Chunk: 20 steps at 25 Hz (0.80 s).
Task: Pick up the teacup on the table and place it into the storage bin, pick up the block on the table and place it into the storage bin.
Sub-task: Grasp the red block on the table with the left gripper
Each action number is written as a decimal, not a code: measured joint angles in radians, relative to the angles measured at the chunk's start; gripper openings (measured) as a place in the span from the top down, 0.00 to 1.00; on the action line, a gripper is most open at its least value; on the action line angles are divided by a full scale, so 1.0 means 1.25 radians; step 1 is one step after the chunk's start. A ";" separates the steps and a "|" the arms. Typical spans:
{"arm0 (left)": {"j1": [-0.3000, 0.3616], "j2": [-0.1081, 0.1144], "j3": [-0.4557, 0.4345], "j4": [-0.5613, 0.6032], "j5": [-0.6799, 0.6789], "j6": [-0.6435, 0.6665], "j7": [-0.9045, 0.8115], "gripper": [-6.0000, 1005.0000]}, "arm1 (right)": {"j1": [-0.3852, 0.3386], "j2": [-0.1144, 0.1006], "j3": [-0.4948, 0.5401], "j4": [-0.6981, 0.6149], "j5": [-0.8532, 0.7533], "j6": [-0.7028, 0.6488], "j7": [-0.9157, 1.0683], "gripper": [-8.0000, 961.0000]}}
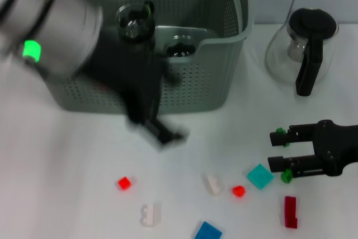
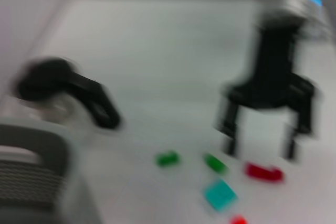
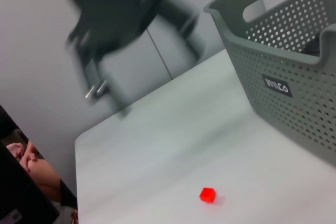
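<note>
1. Hanging over the near wall of the storage bin [image 1: 190, 82], the left gripper [image 1: 162, 132] is pointing down at the counter [image 1: 67, 160]; its fingers are too smeared to judge.
2. Hovering above scattered blocks, the right gripper [image 1: 279, 150] is holding its fingers wide and empty near the teal block [image 1: 260, 176], probably readying a pick.
3. A dark, cup-like thing [image 1: 180, 48], possibly the teacup, is sitting inside the bin.

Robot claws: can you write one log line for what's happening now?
left claw: in front of basket, blurred | right claw: open by green blocks | jug: standing
</note>
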 joint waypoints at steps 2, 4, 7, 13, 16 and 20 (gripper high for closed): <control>0.069 -0.001 0.100 0.059 0.003 0.002 -0.008 0.10 | 0.001 0.000 0.001 0.001 0.000 0.001 0.000 0.22; 0.069 -0.001 0.100 0.059 0.003 0.002 -0.008 0.07 | 0.000 -0.001 0.002 0.003 0.000 0.002 0.000 0.22; 0.148 -0.007 0.256 0.041 0.108 -0.042 -0.030 0.06 | 0.002 0.000 0.001 0.009 0.000 0.004 -0.001 0.22; 0.145 -0.007 0.282 -0.098 0.188 -0.145 -0.073 0.06 | 0.007 0.001 0.000 0.023 -0.007 0.011 -0.010 0.22; 0.137 -0.007 0.324 -0.210 0.268 -0.241 -0.100 0.06 | 0.007 0.001 0.000 0.027 -0.007 0.015 -0.010 0.22; 0.136 -0.007 0.375 -0.282 0.316 -0.312 -0.109 0.06 | 0.007 0.000 0.002 0.031 -0.007 0.021 -0.010 0.22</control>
